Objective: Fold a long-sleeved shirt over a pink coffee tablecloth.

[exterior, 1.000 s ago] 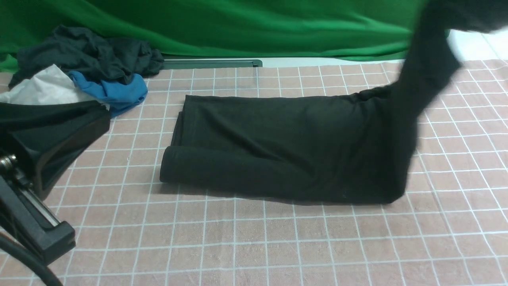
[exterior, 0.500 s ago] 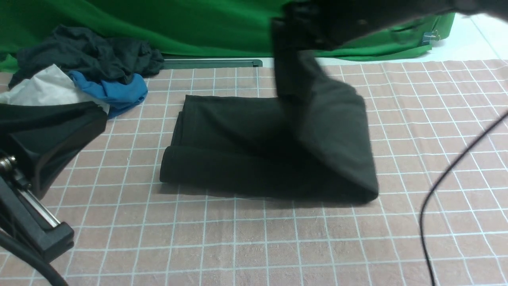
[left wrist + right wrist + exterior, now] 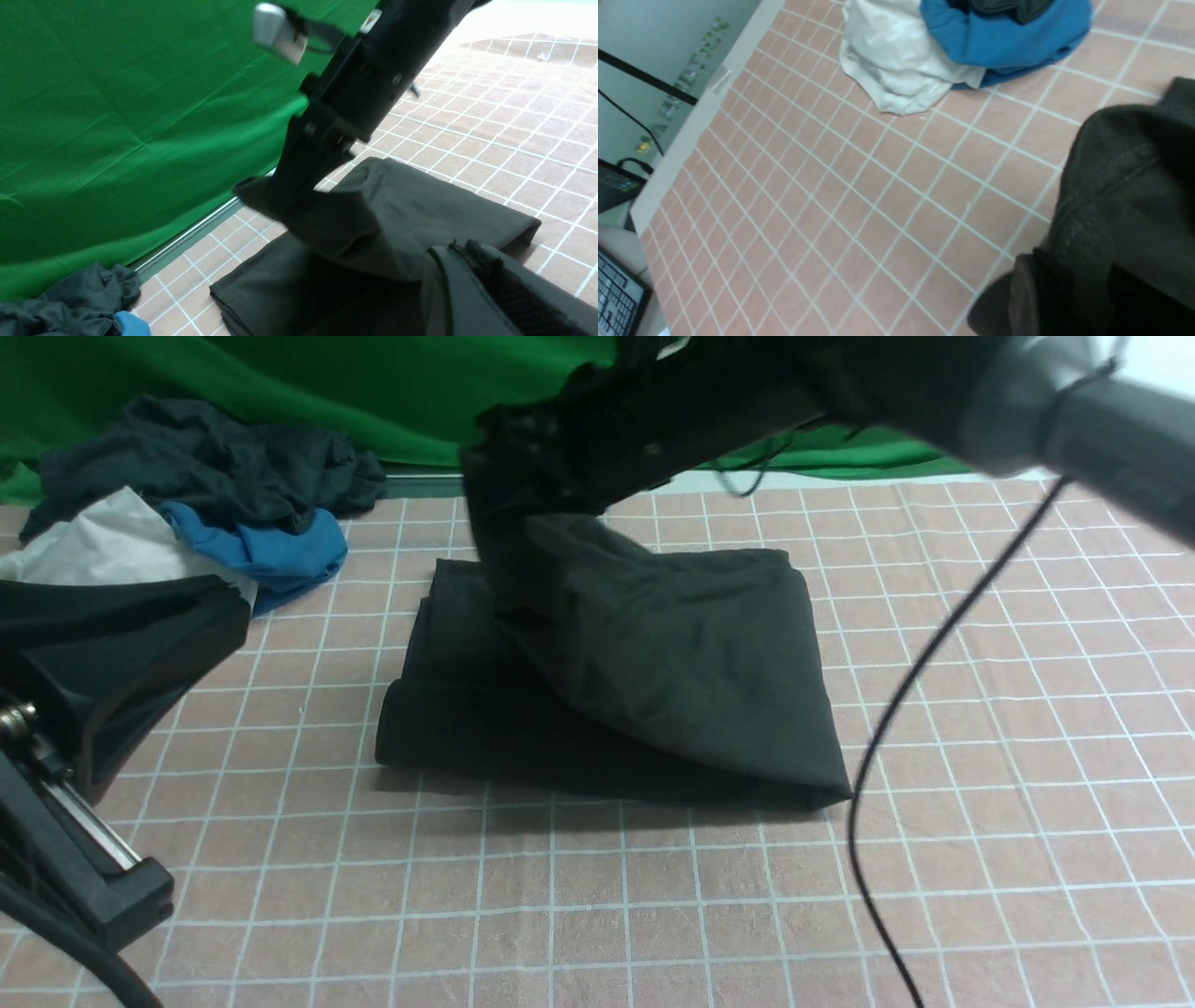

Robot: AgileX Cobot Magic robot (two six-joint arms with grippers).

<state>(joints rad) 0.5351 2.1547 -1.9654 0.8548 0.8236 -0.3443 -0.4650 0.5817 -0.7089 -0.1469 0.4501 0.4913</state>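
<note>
Right gripper [image 3: 495, 569] clamps limp black shirt [image 3: 681, 663] fold | gridded tablecloth [image 3: 980, 803] beneath

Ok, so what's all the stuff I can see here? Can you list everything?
long-sleeved shirt: one, black, partly folded mid-tablecloth, one edge lifted
pink coffee tablecloth: one, pink with white grid lines, covering the table
heap of clothes: one, black, blue and white, far left
backdrop cloth: one, green, behind the table
rail: one, grey, at the backdrop's foot
cable: one, black, hanging on the right
left gripper: one, black, near left, apart from the shirt
right gripper: one, black, pinching the shirt's lifted edge
</note>
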